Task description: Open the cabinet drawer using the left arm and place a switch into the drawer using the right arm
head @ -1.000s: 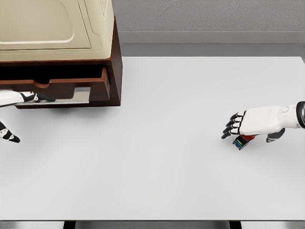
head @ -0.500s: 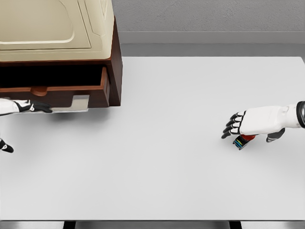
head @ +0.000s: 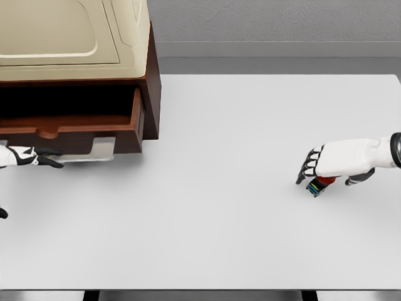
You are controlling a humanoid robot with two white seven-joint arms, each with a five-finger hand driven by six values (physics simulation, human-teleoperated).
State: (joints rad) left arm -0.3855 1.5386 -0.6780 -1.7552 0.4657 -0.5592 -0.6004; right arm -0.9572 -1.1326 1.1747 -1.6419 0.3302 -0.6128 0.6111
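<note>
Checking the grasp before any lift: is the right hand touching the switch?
Cannot tell. In the head view the right hand covers the switch, fingers curling down, but no contact shows.

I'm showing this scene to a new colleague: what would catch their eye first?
Probably the brown cabinet with a cream top at the upper left, its drawer pulled out over the white table. Next, the right robot hand at the right edge, curled over a small colourful switch. The left robot hand shows below the drawer front.
</note>
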